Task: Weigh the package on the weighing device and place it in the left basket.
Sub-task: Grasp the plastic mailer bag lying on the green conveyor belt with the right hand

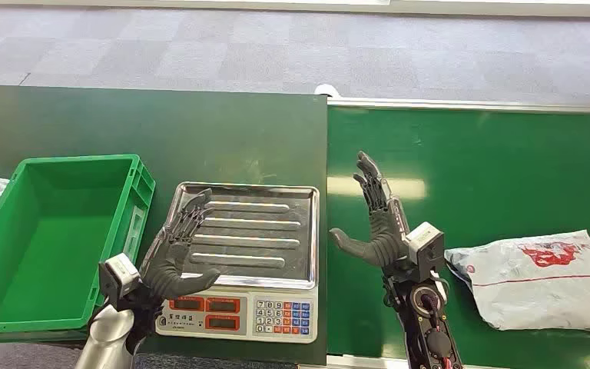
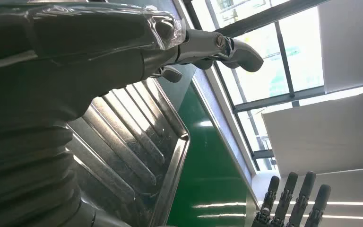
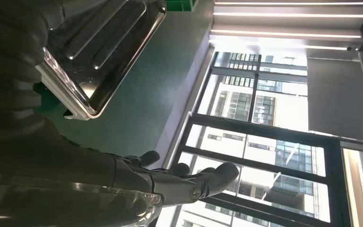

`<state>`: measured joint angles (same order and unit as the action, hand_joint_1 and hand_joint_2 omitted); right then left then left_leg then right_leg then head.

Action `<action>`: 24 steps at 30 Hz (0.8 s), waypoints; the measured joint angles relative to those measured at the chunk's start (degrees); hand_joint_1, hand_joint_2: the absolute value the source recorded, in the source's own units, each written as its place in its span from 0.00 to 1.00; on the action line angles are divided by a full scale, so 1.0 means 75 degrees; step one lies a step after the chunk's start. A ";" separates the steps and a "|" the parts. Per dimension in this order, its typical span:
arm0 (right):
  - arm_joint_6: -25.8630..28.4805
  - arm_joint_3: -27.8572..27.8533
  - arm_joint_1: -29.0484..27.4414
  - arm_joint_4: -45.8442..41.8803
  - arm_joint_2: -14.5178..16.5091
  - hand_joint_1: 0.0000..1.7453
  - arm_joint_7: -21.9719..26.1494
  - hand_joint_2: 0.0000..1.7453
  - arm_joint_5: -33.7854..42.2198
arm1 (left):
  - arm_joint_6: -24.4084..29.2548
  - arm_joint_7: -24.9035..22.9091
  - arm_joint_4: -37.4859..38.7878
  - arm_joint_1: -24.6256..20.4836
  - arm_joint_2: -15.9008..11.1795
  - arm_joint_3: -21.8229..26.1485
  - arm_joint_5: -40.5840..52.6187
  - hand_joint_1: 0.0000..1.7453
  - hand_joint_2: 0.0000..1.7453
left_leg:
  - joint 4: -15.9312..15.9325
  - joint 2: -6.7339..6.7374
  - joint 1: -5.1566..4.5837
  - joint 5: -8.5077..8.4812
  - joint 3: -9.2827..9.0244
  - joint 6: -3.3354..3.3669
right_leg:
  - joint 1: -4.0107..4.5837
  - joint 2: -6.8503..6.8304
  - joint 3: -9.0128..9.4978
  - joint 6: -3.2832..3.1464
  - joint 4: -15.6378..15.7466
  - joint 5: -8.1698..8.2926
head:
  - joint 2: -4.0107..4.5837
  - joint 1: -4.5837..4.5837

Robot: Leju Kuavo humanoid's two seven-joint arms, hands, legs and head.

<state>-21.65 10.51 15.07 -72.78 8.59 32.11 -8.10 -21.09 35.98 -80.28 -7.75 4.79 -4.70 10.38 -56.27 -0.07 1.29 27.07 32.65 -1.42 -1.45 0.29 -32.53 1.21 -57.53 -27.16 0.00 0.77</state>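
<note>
Both robot hands, L (image 1: 175,254) & R (image 1: 380,223), raised, fingers spread, holding nothing.

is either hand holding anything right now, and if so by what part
Nothing is held. The left hand and the right hand are both open and empty; the package lies untouched on the belt.

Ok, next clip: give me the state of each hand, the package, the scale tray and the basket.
left hand: open, holding nothing, over the tray's left side
right hand: open, holding nothing, over the belt
package: lying flat on the green belt, ungripped
scale tray: bare
green basket: empty
</note>
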 joint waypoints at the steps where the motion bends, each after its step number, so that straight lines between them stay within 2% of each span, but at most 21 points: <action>1: 0.0001 0.0000 0.0000 0.0000 0.0000 0.00 0.0000 1.00 0.0000 | 0.0000 0.0000 0.0000 0.0000 0.0000 0.0000 0.0000 0.00 1.00 | 0.0000 0.0000 0.0000 0.0000 0.0000 0.0000 | 0.0000 0.0000 0.0000 0.0000 0.0000 0.0000 | 0.0000 0.0000; 24: 0.0007 0.0000 0.0003 0.0012 0.0000 0.00 0.0000 1.00 0.0001 | 0.0000 0.0000 -0.0003 0.0000 -0.0003 0.0000 0.0000 0.00 1.00 | 0.0000 0.0000 0.0000 0.0000 0.0000 0.0000 | 0.0000 0.0000 0.0000 0.0000 0.0000 0.0000 | 0.0000 0.0000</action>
<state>-21.59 10.51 15.09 -72.69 8.59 32.11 -8.09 -21.09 35.98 -80.30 -7.75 4.76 -4.70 10.38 -56.27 -0.07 1.29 27.07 32.65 -1.42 -1.45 0.29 -32.53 1.21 -57.53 -27.16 0.00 0.76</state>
